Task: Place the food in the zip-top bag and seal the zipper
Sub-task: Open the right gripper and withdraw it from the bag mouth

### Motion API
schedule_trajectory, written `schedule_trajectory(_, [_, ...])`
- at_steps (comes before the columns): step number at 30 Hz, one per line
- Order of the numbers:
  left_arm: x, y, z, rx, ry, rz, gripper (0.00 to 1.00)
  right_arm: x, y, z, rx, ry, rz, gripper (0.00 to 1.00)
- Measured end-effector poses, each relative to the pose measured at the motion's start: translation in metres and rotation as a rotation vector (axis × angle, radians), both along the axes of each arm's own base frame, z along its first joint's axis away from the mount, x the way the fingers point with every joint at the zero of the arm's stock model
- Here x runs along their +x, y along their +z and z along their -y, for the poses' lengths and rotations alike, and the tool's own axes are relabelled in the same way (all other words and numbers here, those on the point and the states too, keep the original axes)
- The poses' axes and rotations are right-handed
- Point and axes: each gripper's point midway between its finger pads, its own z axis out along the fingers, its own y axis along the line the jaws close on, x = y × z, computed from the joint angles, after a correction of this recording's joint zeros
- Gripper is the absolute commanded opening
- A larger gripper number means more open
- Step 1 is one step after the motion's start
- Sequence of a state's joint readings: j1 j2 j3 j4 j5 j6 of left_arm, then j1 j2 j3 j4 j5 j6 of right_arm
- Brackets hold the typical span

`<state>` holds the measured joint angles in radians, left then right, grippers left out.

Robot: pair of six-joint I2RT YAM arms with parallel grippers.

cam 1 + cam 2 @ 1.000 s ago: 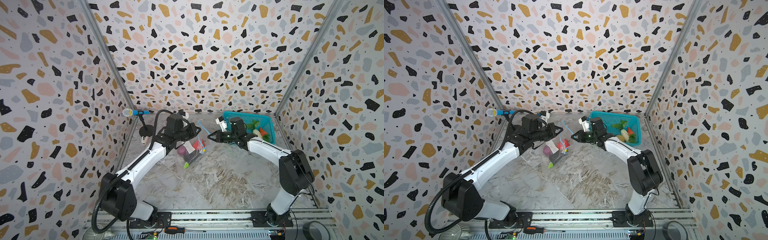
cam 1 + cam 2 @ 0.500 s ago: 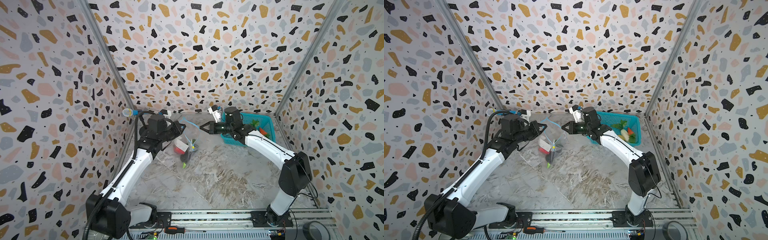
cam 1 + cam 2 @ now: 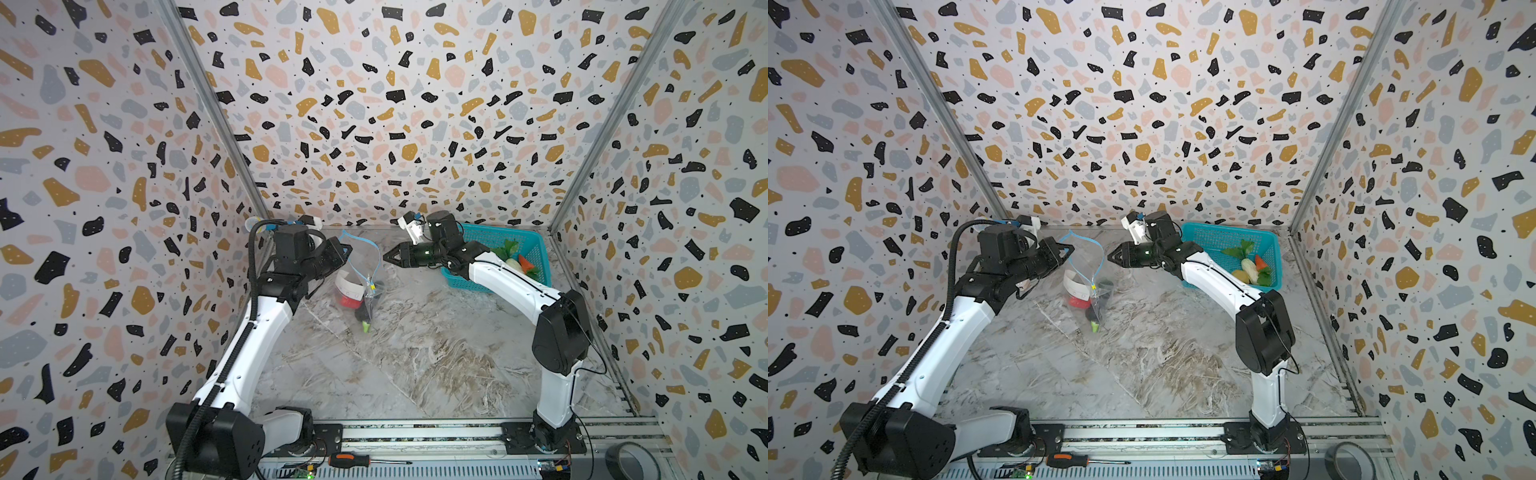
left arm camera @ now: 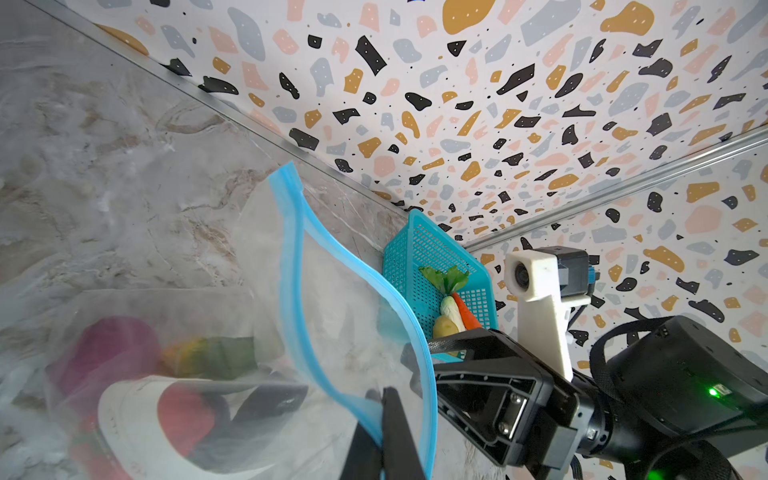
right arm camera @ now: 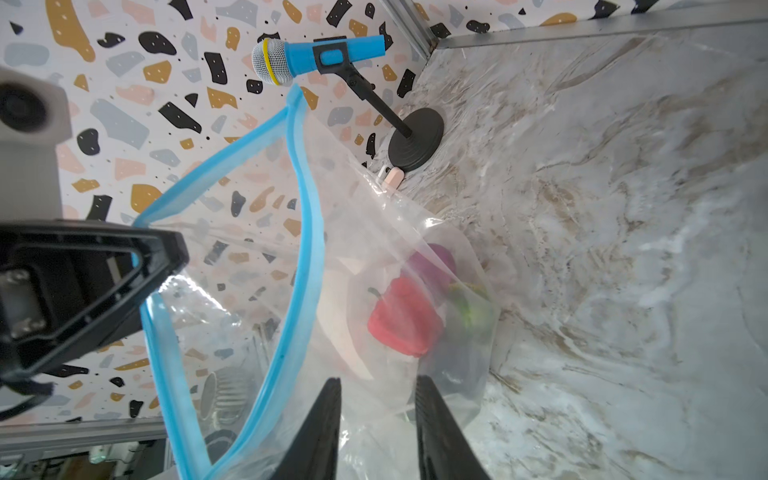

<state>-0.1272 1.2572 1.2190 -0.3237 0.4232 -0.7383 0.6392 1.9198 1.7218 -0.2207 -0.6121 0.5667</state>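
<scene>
Zip-top bag (image 3: pixel 360 272): clear film, hung by its rim over the far left part of the worktop (image 3: pixel 415 357); whether its lower end rests on the surface is uncertain.
- Contents: red pepper (image 5: pixel 401 320), purple onion (image 5: pixel 432 259), dark aubergine (image 5: pixel 457 370).
- Zipper (image 5: pixel 305 216): light-blue strip, unsealed and gaping in a loop. The yellow slider (image 3: pixel 372 285) sits at the loop's lower end.

Left end effector (image 3: pixel 348 250): jaws clamped tight on the zipper rim, holding the bag up with the mouth open.

Right end effector (image 3: pixel 387 256): jaws part-way apart with nothing between them. It sits just beside the mouth's free edge and points at the bag; contact with the film cannot be told.

Teal mesh basket (image 3: pixel 498 232): at the far right corner of the worktop.
- Contents: orange carrot (image 3: pixel 1260 262), white cabbage-like piece (image 3: pixel 1250 268), yellow piece (image 3: pixel 1239 275), leafy greens (image 3: pixel 1239 249).

Governing relation: the unbagged food lies behind the right end effector, toward the far right corner. The bag mouth lies ahead of it, toward the left arm.
- The right arm is much the nearer to the basket, and the left is occupied as holder.
- Judgement: filling is roughly half done. The next pick likely falls to the right arm, turning back to the basket, and sealing is not yet due.

Toy microphone (image 5: pixel 316 58): blue, on a black stand at the far left corner; not part of the task.
</scene>
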Motion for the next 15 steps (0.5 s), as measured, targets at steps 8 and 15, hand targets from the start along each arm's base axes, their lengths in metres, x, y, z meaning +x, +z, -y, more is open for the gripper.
schedule_trajectory(8, [0.003, 0.008, 0.004, -0.011, -0.022, 0.012, 0.0, 0.003, 0.014, 0.003, -0.028, -0.03, 0.018, 0.55])
schedule_trajectory(15, [0.002, 0.011, 0.013, -0.031, -0.049, 0.02, 0.0, 0.009, 0.047, -0.007, -0.03, -0.039, 0.08, 0.6])
